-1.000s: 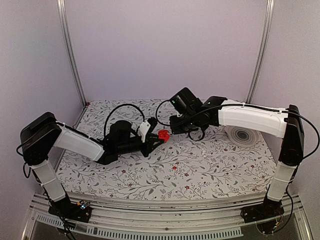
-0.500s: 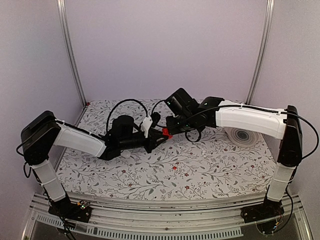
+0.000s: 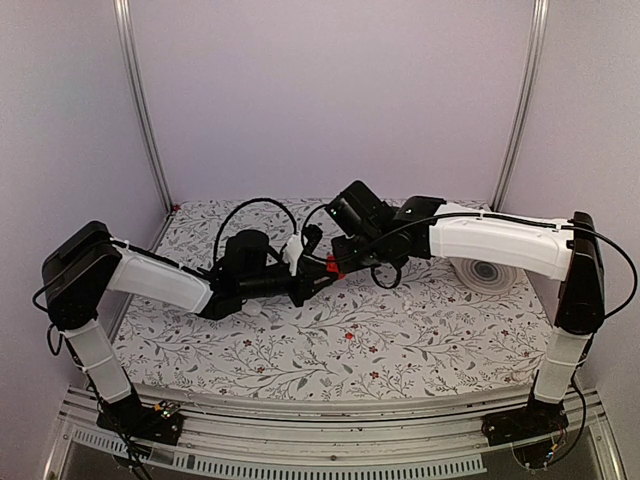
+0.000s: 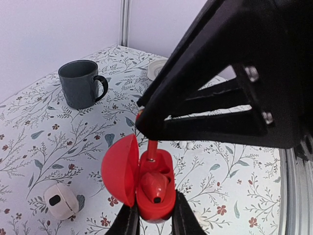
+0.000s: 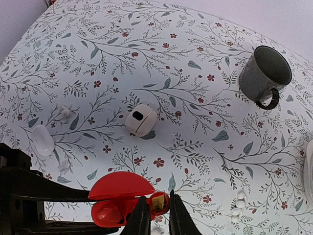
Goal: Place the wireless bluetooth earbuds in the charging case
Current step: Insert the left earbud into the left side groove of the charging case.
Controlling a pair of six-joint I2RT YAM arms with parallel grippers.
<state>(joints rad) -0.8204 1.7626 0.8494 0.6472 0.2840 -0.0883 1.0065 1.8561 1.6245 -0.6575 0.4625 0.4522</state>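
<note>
Your left gripper (image 4: 155, 221), clamped on the red charging case (image 4: 146, 208) at bottom centre of its wrist view, presents it lid-open so your right gripper (image 5: 159, 215), pinching an earbud (image 5: 159, 201), can seat the stem.

Red charging case (image 4: 121, 170) open, clamshell lid swung aside, held off the table in my left gripper (image 4: 154, 219). One red earbud (image 4: 154, 185) sits in its hollow. Second earbud (image 5: 158, 202) pinched in my right gripper (image 5: 159, 211), stem at the other hollow.
</note>
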